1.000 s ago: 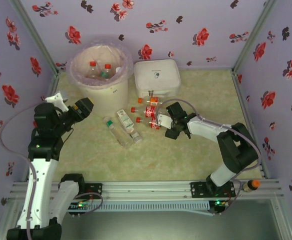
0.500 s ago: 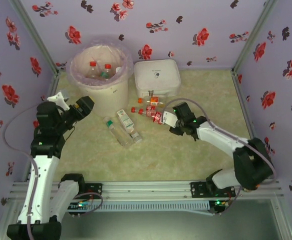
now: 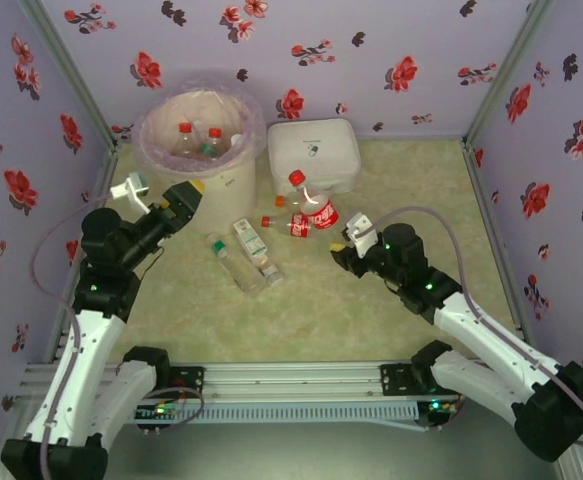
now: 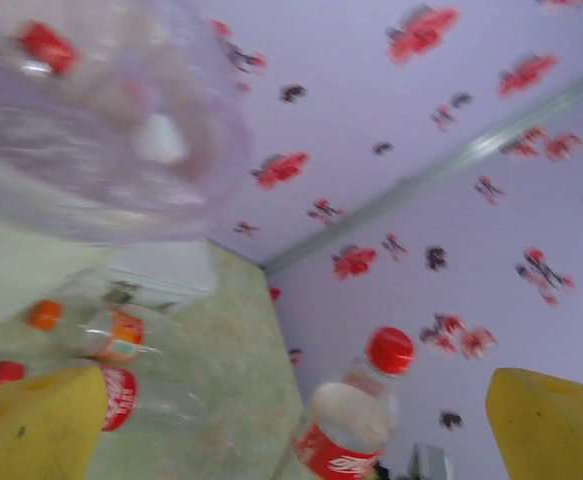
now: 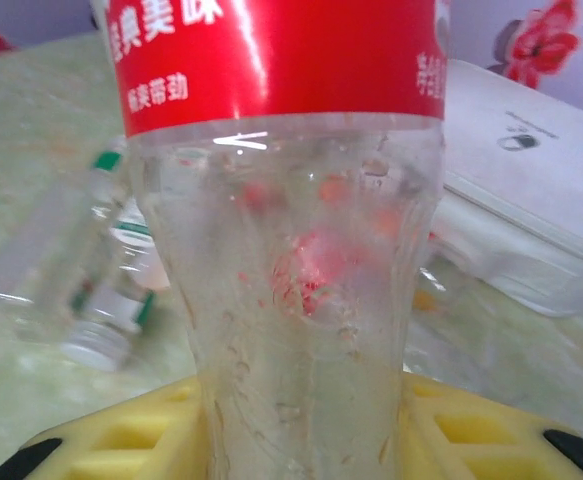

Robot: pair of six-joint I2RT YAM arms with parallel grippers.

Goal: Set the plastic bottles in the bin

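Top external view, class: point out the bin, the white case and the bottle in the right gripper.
bin [image 3: 227, 192]: top external view, on its cream outer wall.
white case [image 3: 314, 150]: top external view, middle of its lid.
held bottle [image 3: 320, 214]: top external view, on its red label.

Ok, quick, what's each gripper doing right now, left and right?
Left gripper: open, holding nothing.
Right gripper: closed on a red-labelled plastic bottle.
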